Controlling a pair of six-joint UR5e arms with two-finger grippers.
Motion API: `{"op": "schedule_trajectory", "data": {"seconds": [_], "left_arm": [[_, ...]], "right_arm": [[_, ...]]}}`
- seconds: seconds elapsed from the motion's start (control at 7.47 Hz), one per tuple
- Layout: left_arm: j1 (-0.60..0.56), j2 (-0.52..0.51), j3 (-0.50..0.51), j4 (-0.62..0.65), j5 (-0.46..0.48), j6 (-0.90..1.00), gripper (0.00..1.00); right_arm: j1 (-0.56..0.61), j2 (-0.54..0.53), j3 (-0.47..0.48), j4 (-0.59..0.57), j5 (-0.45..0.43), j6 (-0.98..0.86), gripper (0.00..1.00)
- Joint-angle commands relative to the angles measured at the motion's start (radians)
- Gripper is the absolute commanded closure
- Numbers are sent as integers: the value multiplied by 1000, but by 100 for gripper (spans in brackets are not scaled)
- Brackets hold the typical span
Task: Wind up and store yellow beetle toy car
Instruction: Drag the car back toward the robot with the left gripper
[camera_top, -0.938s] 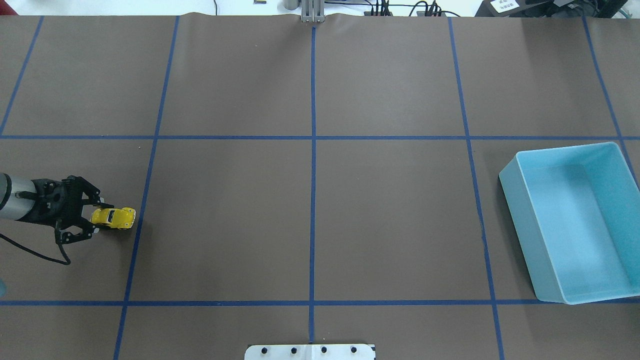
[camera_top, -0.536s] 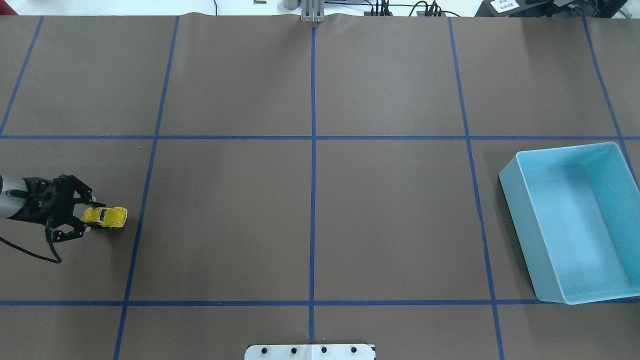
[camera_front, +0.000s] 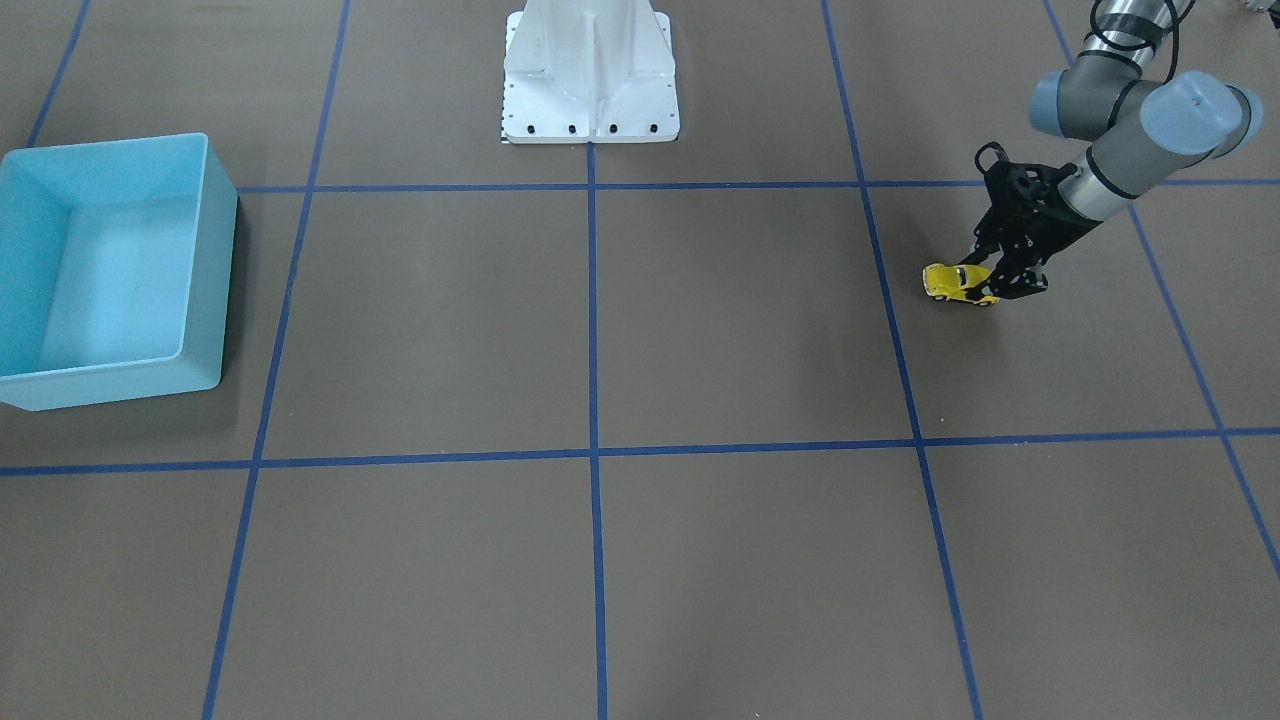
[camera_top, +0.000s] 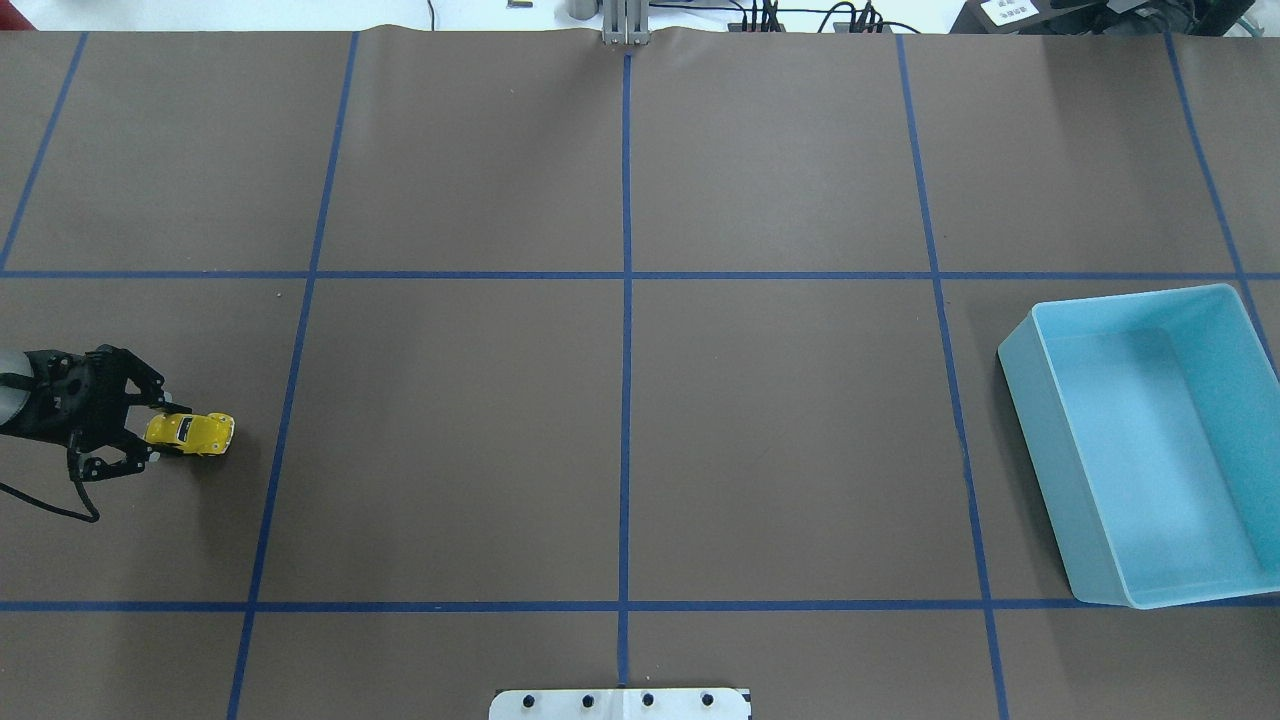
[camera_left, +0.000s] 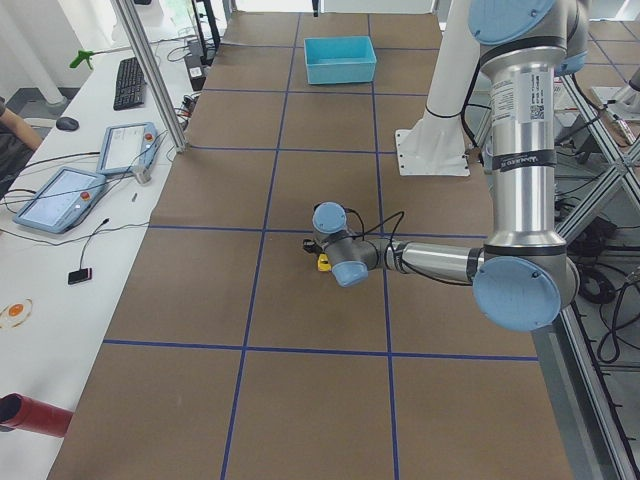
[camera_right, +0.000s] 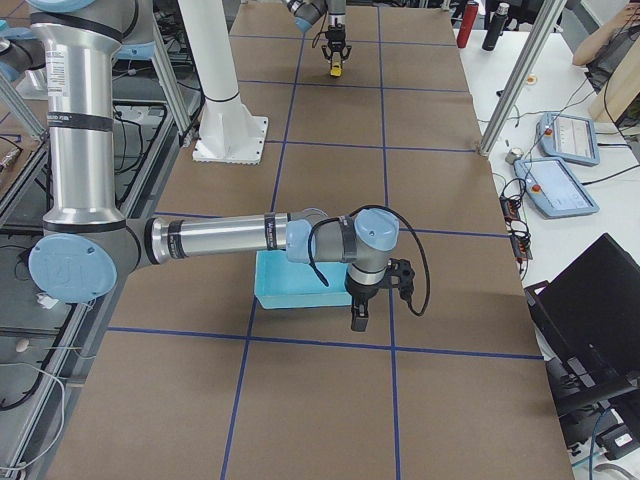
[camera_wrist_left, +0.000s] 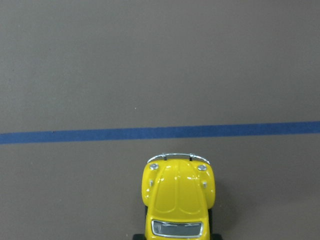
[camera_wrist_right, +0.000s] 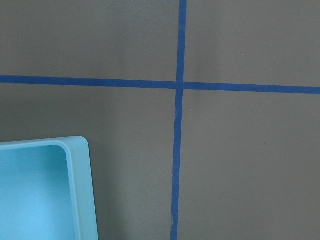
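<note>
- Far out at 9 o'clock on the bench (camera_top: 450, 440) in the overhead view: yellow beetle toy car (camera_top: 192, 432), wheels down, nose toward 3 o'clock.
- Left end effector (camera_top: 160, 434) comes in from the car's 9 o'clock, fingers on the two flanks of the tail end, pinching it; the nose sticks out free.
- Left wrist view: hood and front bumper centred at 6 o'clock of frame, blue tape line (camera_wrist_left: 160, 132) across the bench ahead.
- Light blue bin (camera_top: 1058, 460) sits at 3 o'clock of the bench, well apart from the car and on the opposite side.
- Right end effector (camera_right: 358, 318) hangs just beside the bin's corner; fingers spread wide open.
- Handling, judged: tiny, so very light; lift needs almost no force.
- Shell looks hard and stiff, so it won't give under the pads; firm squeeze looks ok, but small wheels and the chrome bumper look like weak spots.
- Paint is glossy and the body domed, so likely slippery; pads on the roof curve could squirt it out.
- Best hold, judged: across the flat lower flanks, between the wheel arches or at the tail as now, clear of the wheels.
- For winding, wheels must stay pressed on the bench and roll; a grip touching them would block that.
- Risk: once wound, a loose hold lets it shoot toward 3 o'clock; hold it clear of the bench when carrying it to the bin.
</note>
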Motion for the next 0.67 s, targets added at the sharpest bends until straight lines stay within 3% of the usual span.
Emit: {"op": "schedule_trajectory", "data": {"seconds": [0.0,0.54], "left_arm": [[-8,2,12,0,-7,6,90],[-43,3,40,-2,-50,46,90]], "right_arm": [[0,0,0,0,0,0,0],[0,2,0,0,0,0,0]]}}
